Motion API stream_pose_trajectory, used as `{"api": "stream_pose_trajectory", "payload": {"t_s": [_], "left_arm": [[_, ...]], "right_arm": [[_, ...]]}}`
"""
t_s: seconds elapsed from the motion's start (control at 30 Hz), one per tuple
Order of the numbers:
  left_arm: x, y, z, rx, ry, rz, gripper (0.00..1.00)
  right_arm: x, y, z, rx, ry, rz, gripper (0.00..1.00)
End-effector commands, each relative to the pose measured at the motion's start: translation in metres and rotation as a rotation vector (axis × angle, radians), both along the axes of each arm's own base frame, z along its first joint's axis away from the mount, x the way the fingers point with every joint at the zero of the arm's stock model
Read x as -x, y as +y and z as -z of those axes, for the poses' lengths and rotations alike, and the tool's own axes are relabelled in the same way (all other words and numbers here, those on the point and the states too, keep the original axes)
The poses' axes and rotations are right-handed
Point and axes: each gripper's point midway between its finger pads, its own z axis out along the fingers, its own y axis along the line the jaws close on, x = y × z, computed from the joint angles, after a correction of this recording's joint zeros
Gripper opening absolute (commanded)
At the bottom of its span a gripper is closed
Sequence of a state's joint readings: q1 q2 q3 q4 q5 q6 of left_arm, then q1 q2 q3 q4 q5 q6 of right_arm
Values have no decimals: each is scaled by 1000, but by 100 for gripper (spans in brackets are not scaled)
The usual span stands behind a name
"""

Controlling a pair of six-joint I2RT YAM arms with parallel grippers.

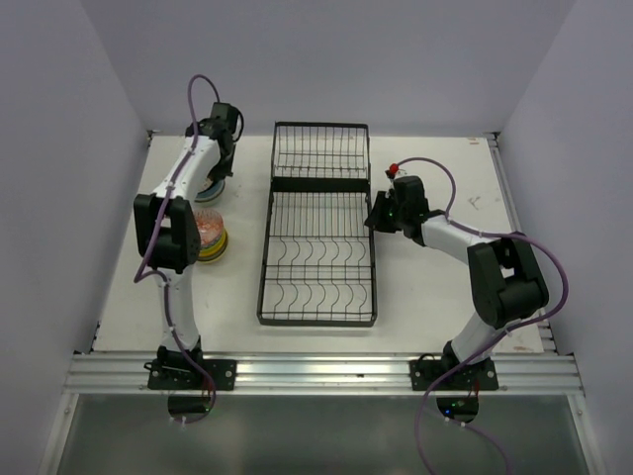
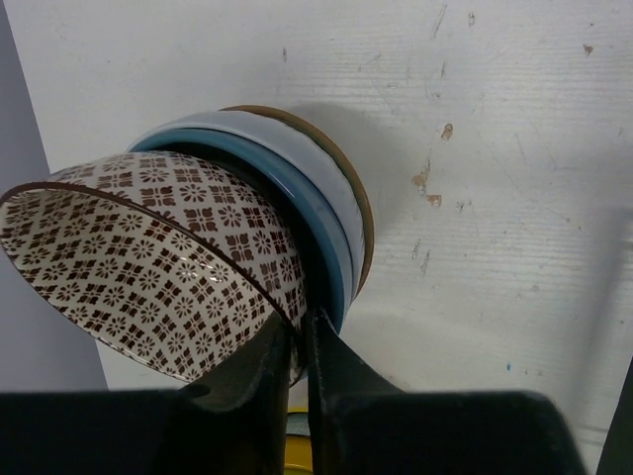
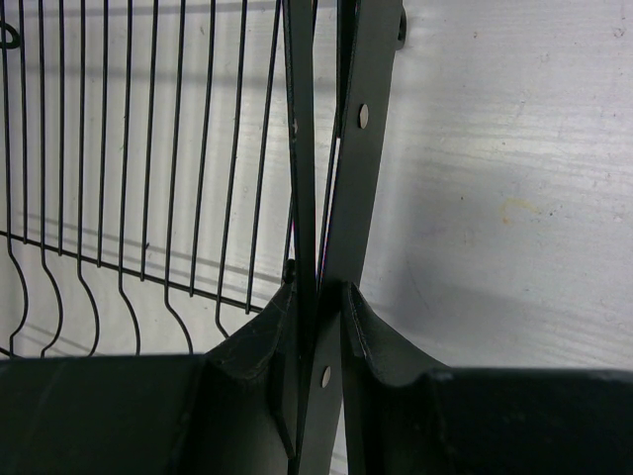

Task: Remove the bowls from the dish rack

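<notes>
The black wire dish rack (image 1: 318,297) lies in the middle of the table with no bowls in it. At the back left, my left gripper (image 1: 212,178) (image 2: 300,322) is shut on the rim of a brown-patterned bowl (image 2: 148,257). That bowl is tilted and leans on a stack of bowls (image 2: 326,208) with blue, pale and brown rims. A second stack (image 1: 211,237), orange on yellow-green, stands nearer. My right gripper (image 1: 377,212) (image 3: 321,287) is shut on the rack's right side rail (image 3: 361,119).
Grey walls close in the table on the left, back and right. An aluminium rail (image 1: 316,371) with both arm bases runs along the near edge. The left arm's forearm (image 1: 173,213) hangs over the farther stack.
</notes>
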State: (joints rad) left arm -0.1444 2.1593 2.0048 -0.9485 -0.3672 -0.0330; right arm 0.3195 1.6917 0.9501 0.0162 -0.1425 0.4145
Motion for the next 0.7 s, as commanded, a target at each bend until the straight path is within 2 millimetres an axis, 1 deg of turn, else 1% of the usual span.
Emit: {"api": "stream_pose_trajectory", "payload": {"t_s": [0.0, 0.03, 0.07, 0.13, 0.2, 0.23, 0.27, 0.33, 0.4, 0.43, 0.5, 0.53, 0.57, 0.6, 0.63, 0.67], "left_arm": [[-5, 6, -38, -3, -99, -13, 16], [-5, 4, -39, 8, -100, -10, 32], [-6, 3, -41, 11, -107, -14, 39], [-6, 5, -53, 3, -137, -30, 51], [-6, 5, -63, 0, -161, -33, 55], [-6, 8, -72, -9, -182, -44, 57], [-6, 9, -77, -11, -193, -49, 59], [-5, 11, -91, -20, -228, -60, 61], [-4, 13, -100, -25, -251, -68, 63], [-3, 16, -110, -37, -273, -79, 64], [-2, 17, -120, -38, -294, -85, 65], [1, 16, -130, -29, -311, -86, 67], [2, 15, -142, -19, -342, -86, 72], [7, 10, -162, -7, -388, -66, 74], [7, 3, -176, 7, -428, -39, 78], [11, -3, -185, 4, -453, -18, 80]], "right_arm": [[40, -19, 62, 93, 216, 15, 0], [41, -19, 62, 93, 218, 15, 0], [41, -19, 62, 93, 218, 15, 0], [41, -19, 62, 94, 217, 16, 0], [40, -21, 63, 97, 218, 19, 0], [41, -20, 63, 96, 218, 17, 0], [41, -20, 63, 96, 220, 18, 0], [41, -19, 63, 95, 220, 16, 0], [41, -20, 64, 96, 223, 16, 0], [41, -19, 64, 95, 223, 15, 0], [42, -20, 64, 97, 224, 16, 0], [41, -21, 64, 97, 223, 18, 0], [42, -20, 64, 99, 224, 15, 0], [43, -21, 65, 99, 228, 16, 0], [42, -21, 64, 101, 224, 17, 0], [43, -21, 64, 103, 225, 18, 0]]}}
